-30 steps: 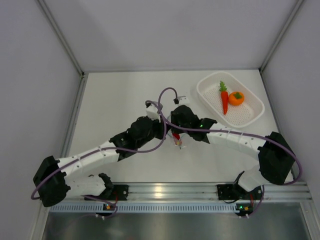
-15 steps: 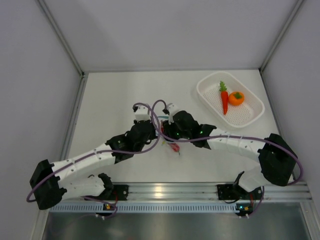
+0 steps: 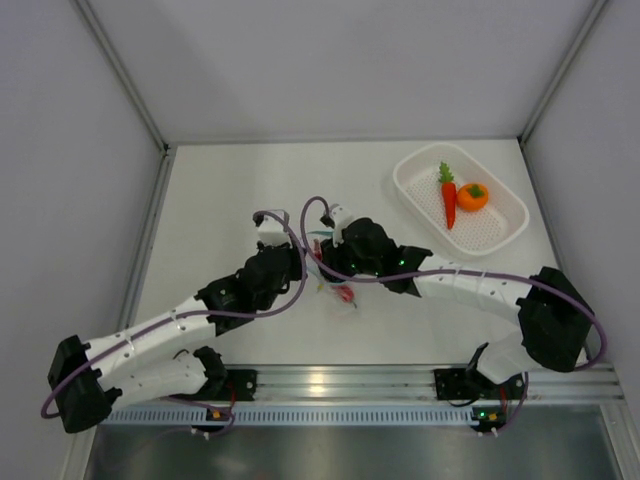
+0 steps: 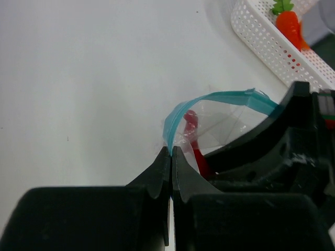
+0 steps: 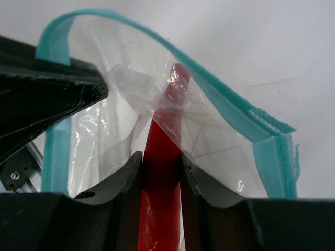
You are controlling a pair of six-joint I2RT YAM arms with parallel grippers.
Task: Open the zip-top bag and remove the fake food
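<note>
Carrot (image 3: 449,205) left of orange (image 3: 473,196) in basket (image 3: 500,236), chili (image 5: 158,157) inside bag (image 4: 225,123), nearer, left of basket

Left tool (image 4: 171,151), right tool (image 5: 159,157), bag (image 4: 230,117) leftward.

Bright, even light; faint shadows on the white desk (image 3: 230,190). Glare marks the metal rail (image 3: 320,380) at bottom centre. The right tool (image 5: 159,157) looks blurred close up.

Open table (image 3: 220,210) L & rear of bag (image 4: 220,125); basket (image 3: 480,228) (w/ carrot (image 3: 449,203), orange (image 3: 473,197)) blocking far R.
</note>
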